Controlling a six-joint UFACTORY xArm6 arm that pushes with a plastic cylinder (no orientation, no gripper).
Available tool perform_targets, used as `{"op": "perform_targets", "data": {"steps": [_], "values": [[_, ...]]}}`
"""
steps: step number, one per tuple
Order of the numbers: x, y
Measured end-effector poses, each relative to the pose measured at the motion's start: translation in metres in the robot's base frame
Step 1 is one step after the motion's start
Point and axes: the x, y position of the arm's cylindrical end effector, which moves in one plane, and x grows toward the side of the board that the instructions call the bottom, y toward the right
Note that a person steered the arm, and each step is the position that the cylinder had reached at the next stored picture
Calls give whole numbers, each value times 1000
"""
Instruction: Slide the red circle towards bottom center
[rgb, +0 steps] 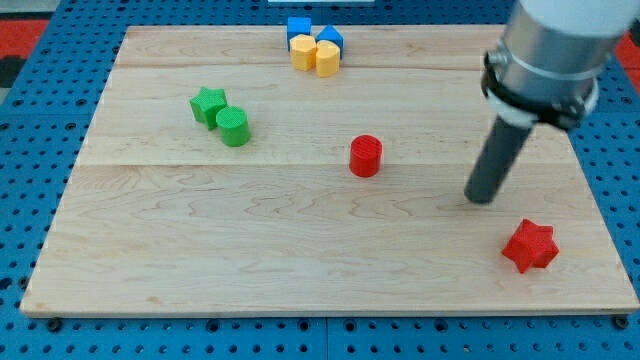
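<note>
The red circle stands near the middle of the wooden board, slightly to the view's right of centre. My tip rests on the board to the right of the red circle, well apart from it and a little lower in the view. The dark rod rises from the tip to the grey arm at the view's top right. A red star lies below and to the right of my tip, near the board's bottom right corner.
A green star and a green circle touch at the upper left. At the top centre two blue blocks and two yellow blocks form a cluster. A blue pegboard surrounds the board.
</note>
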Motion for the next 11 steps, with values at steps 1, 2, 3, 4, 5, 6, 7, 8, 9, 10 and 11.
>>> {"op": "perform_targets", "data": {"steps": [1, 2, 3, 4, 5, 6, 7, 8, 9, 10, 11], "values": [[-57, -1], [-87, -35], [-109, -96], [-82, -158], [-45, -87], [-3, -39], [-18, -61], [-69, -56], [-67, -105], [-23, -92], [3, -100]]}}
